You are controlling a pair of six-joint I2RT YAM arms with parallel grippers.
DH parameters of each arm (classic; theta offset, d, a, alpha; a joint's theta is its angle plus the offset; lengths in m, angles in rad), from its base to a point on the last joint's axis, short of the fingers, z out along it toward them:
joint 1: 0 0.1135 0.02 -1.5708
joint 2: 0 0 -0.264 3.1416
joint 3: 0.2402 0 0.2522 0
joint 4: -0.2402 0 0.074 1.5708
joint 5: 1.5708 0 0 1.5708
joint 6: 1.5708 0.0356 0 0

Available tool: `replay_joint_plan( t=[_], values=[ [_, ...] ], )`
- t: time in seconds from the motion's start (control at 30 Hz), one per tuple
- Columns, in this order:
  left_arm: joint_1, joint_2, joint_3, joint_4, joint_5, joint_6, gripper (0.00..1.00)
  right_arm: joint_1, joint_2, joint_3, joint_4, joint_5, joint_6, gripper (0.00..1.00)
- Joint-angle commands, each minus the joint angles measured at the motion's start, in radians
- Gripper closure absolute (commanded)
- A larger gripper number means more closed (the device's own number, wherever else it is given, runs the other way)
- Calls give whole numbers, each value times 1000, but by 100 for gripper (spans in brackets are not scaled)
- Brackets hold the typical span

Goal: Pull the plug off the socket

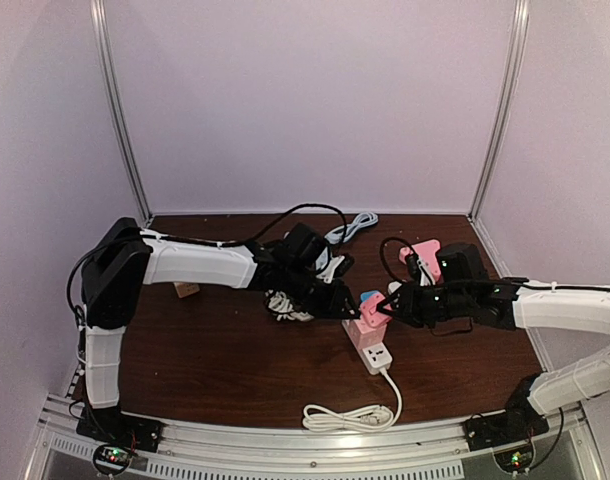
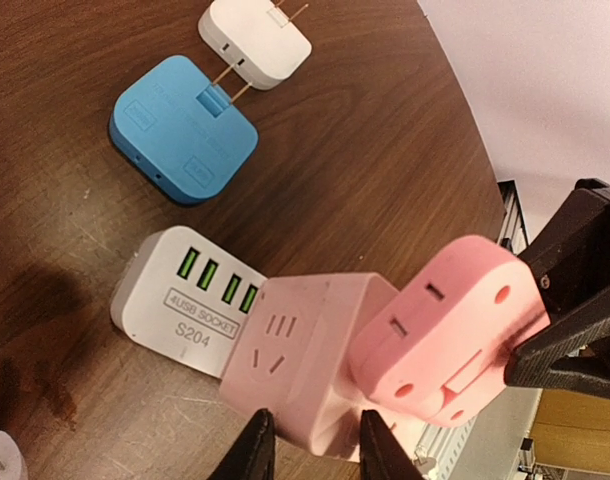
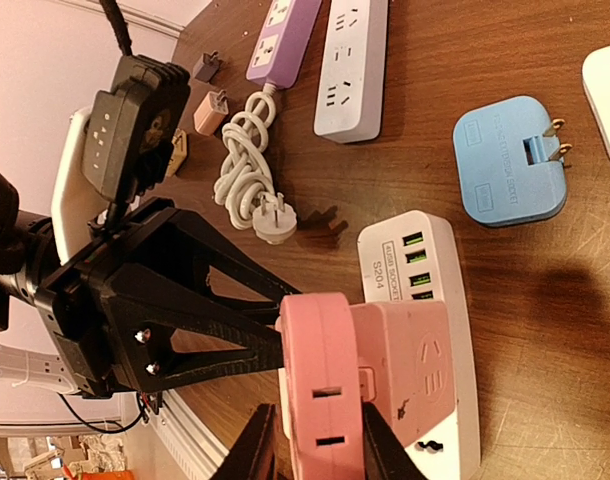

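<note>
**Left fingers (image 2: pixel 253 450) and right fingers (image 3: pixel 253 450) set for the grip**

Between the part-open left fingers is the pink socket block (image 2: pixel 305 350). The right fingers stand part open around the pink plug (image 3: pixel 315 390), which is seated in that block's outer face. Just beyond the left fingers, the block sits on a white USB strip (image 2: pixel 180 290). Farther off, a blue adapter (image 2: pixel 185 125) lies on the bench (image 2: pixel 385 150). The grip is still to be made, with separation not yet begun. Once both close, the right should draw straight out along the pins while the left holds firm; otherwise the block may leave the strip instead.
</note>
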Motion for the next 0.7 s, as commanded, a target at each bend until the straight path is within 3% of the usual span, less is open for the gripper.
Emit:
replay_joint_plan(
  t=[0.0, 0.27, 0.67],
  values=[
    [-8, 24, 22, -16, -15, 18, 72, 4, -15, -7, 37, -14, 0, 70],
    [-10, 27, 24, -17, -16, 16, 73, 4, 18, -18, 85, -11, 11, 66],
    [-14, 37, 24, -60, -72, 11, 73, 4, 7, -57, 152, -7, 87, 89]
  ],
)
